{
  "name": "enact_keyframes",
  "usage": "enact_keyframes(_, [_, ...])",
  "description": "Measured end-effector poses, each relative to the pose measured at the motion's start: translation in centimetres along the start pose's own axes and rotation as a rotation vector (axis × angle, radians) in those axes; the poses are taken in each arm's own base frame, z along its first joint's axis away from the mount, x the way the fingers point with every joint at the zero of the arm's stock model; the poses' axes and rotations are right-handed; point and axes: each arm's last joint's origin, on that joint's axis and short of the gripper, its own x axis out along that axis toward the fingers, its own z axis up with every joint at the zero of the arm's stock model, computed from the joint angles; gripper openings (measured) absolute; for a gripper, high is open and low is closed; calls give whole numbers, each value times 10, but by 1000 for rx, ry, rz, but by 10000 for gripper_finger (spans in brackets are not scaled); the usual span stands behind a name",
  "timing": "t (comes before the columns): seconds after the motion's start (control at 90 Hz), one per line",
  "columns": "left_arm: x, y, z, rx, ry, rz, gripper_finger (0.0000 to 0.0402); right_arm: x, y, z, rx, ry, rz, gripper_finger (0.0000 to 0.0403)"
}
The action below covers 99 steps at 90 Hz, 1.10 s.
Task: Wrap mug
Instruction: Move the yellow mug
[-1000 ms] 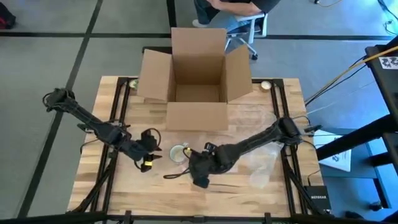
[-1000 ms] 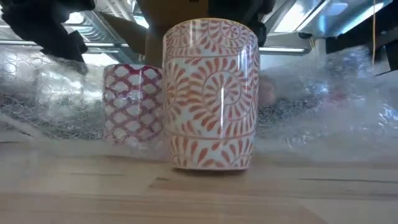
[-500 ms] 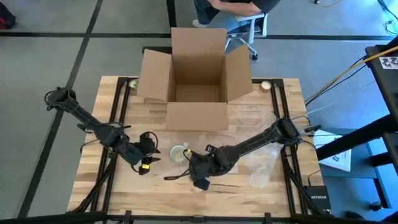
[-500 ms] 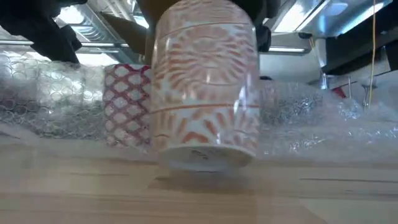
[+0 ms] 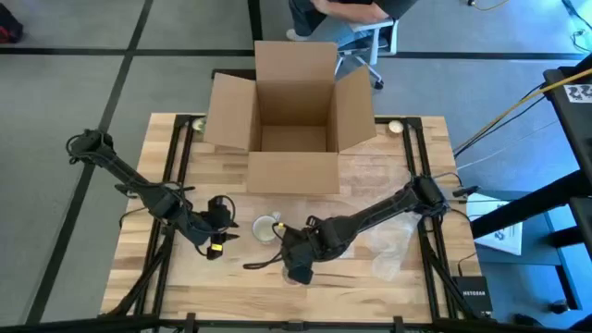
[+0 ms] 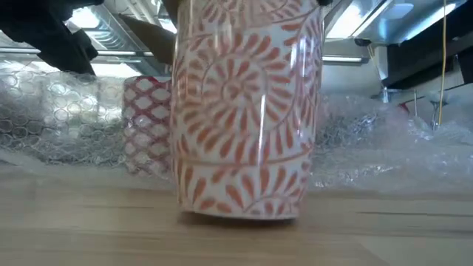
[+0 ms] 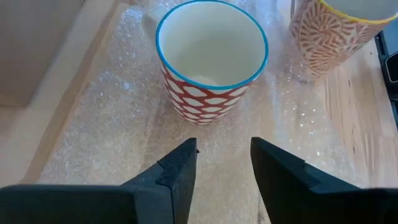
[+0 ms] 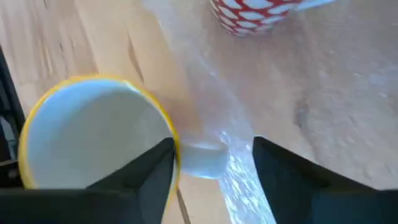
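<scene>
Orange-patterned ceramic mug (image 6: 247,111), frame centre, right gripper open around its rim and handle: standing on bare wooden table before clear bubble wrap sheet (image 7: 106,118); left gripper (image 7: 224,163) waits open.

A lab or workshop: grey carpet tiles (image 5: 65,83), a wooden workbench (image 5: 361,268), trailing cables (image 5: 504,102), an office chair (image 5: 368,42).

Overhead light is washing the table (image 5: 185,268) evenly, shadows staying soft. Glare is streaking down the orange-patterned mug (image 6: 247,111) and sparkling on the bubble wrap (image 7: 93,124). Right wrist view is smearing, yellow-rimmed mug (image 8: 93,137) blurred.
</scene>
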Motion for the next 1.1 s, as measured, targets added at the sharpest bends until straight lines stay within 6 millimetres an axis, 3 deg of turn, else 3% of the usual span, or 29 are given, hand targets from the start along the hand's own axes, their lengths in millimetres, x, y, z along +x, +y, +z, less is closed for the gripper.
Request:
enact_keyframes(0.344, [0, 1, 1, 13, -14, 20, 136, -2, 8, -10, 78, 76, 43, 209])
enact_keyframes(0.522, [0, 1, 1, 23, -23, 28, 136, 23, 14, -14, 107, 96, 8, 186])
enact_keyframes(0.689, [0, 1, 1, 23, -22, 29, 136, 36, 16, -12, 97, 97, 15, 136])
enact_keyframes(0.9, [0, 1, 1, 23, -21, 30, 136, 31, 16, -12, 71, 96, 24, 18])
enact_keyframes(1.1, [0, 1, 1, 28, -20, 31, 136, 19, 23, -8, 45, 82, 59, 16])
